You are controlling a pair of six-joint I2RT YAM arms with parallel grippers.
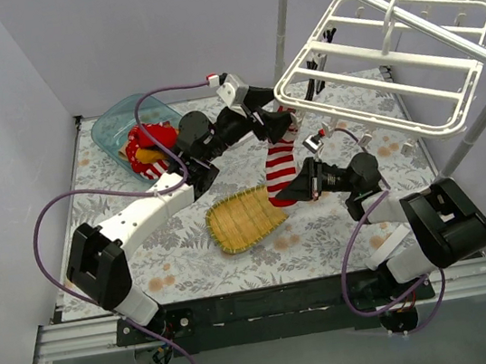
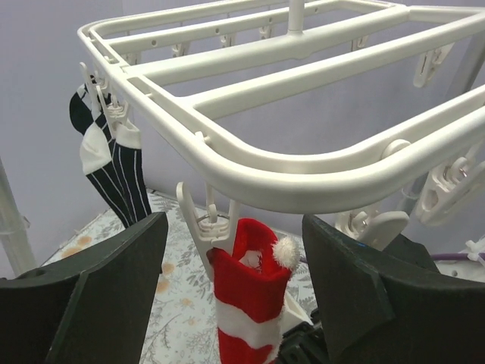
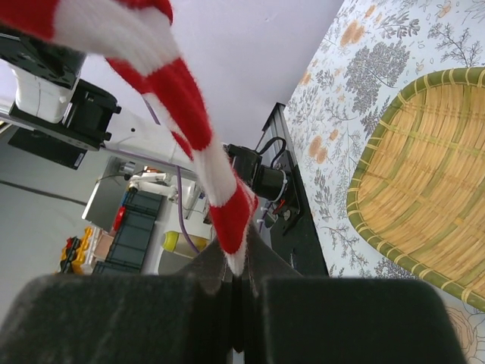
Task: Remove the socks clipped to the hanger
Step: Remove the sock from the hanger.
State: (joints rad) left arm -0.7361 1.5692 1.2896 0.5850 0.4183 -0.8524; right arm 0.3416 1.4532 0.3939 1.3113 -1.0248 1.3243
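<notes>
Sock (image 1: 282,169) toe apparently between right jaws

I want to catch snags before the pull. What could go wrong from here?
The right tool pinches only the toe tip of the red-and-white striped sock, so it may slip free. The clip grips the cuff, so pulling could tilt the hanger and swing the dark striped socks clipped at its corner.

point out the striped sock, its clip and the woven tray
red-and-white striped sock (image 2: 246,284): left wrist view, red cuff
clip (image 2: 191,224): left wrist view, its left arm
woven tray (image 1: 236,224): top external view, bare woven middle
</notes>
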